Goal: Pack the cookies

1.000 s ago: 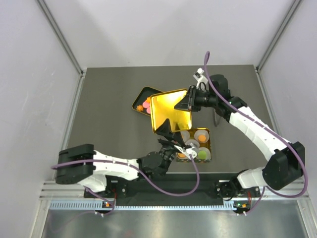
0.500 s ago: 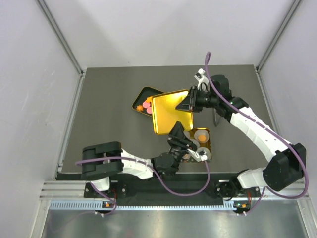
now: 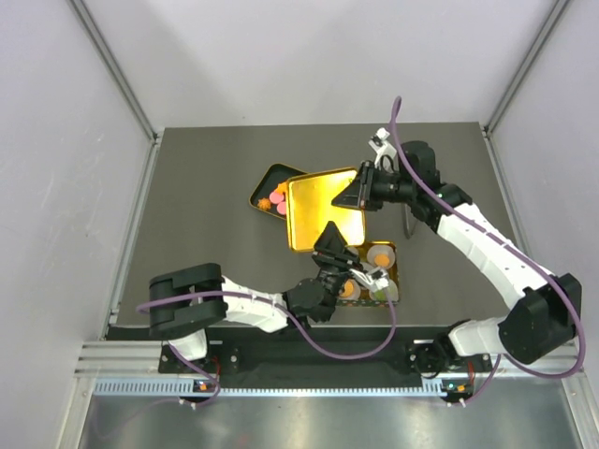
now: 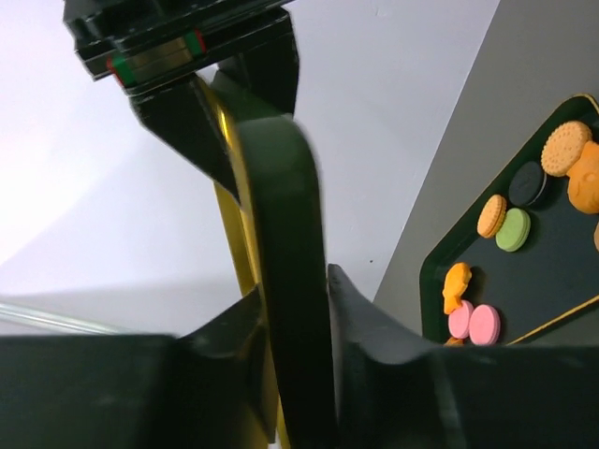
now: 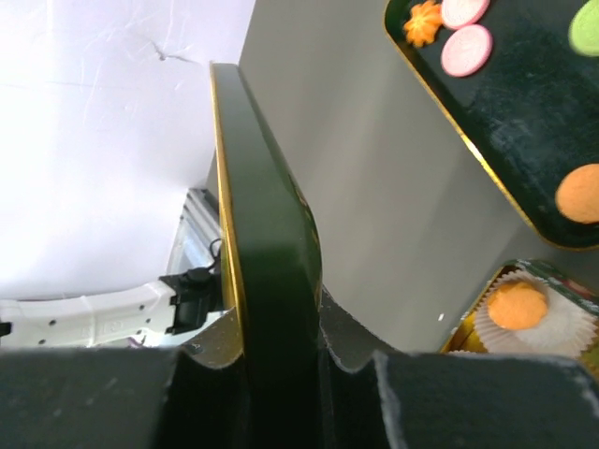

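Grey worktop (image 3: 206, 187) below, both claws pinch the gold lid (image 3: 323, 206): left claw (image 3: 329, 239) its near edge, right claw (image 3: 344, 196) its far corner. We should carry it level, clear of the cookies (image 3: 276, 197) in the dark tray (image 3: 270, 180) beyond.

Bright, even light — the gold lid (image 3: 323, 210) glares, cookies (image 4: 513, 229) sharp, near foreground blurred.

We see the left arm's black elbow block (image 3: 185, 297) shifted a little rightward at the lower left. The left gripper (image 3: 333, 241) has slid rightward along the lower edge of the shiny gold rectangular tin lid (image 3: 323, 206), which glares less now.
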